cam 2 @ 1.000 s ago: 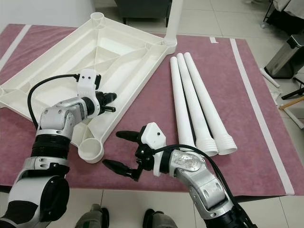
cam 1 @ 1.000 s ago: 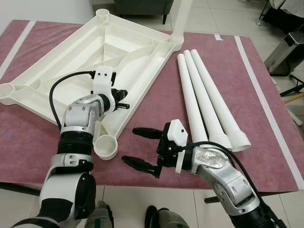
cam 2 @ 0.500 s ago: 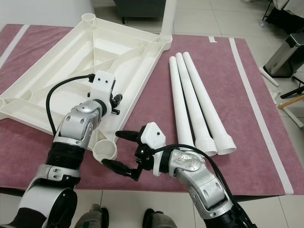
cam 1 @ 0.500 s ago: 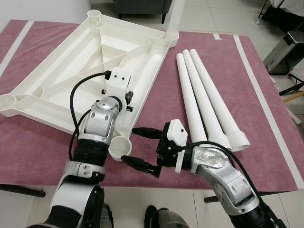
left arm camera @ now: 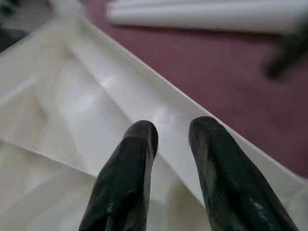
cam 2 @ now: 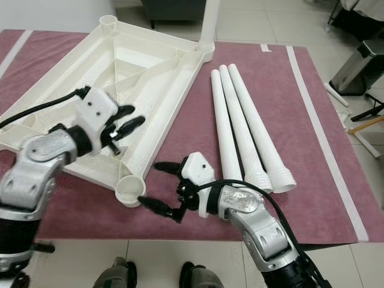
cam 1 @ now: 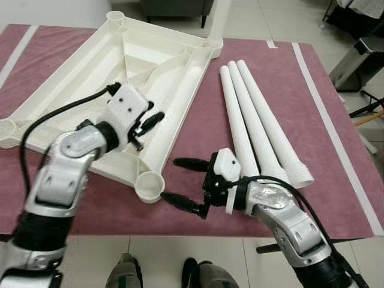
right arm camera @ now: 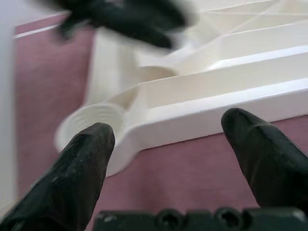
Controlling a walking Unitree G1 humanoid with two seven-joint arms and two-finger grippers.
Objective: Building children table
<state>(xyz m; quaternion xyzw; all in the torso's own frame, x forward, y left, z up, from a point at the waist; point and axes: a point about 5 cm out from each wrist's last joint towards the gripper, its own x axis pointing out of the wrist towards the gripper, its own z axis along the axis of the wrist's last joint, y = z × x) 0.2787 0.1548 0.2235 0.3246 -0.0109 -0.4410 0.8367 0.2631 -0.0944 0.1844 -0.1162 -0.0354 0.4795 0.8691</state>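
Note:
An upside-down white plastic tabletop (cam 1: 150, 66) lies on the maroon cloth, with one white leg (cam 1: 219, 21) standing in its far corner socket. Three loose white legs (cam 1: 255, 114) lie side by side to its right. My left gripper (cam 1: 151, 125) hovers over the tabletop's right rim, its fingers (left arm camera: 130, 163) a narrow gap apart and holding nothing. My right gripper (cam 1: 171, 179) stands wide open just right of the near corner socket (cam 1: 149, 186), one finger above and one below it. The same socket (right arm camera: 101, 125) sits just beyond the right gripper's fingertips (right arm camera: 89, 154), untouched.
The table's front edge runs just below the right gripper. White tape strips (cam 1: 327, 120) cross the cloth on the right. A grey bin (cam 1: 360, 57) stands on the floor beyond the right side. A dark chair (cam 1: 174, 7) sits behind the table.
The left arm has swung its elbow out to the left, with its gripper now pointing right over the rim. The tabletop's near corner has slid right, closer to the right gripper, which stays open.

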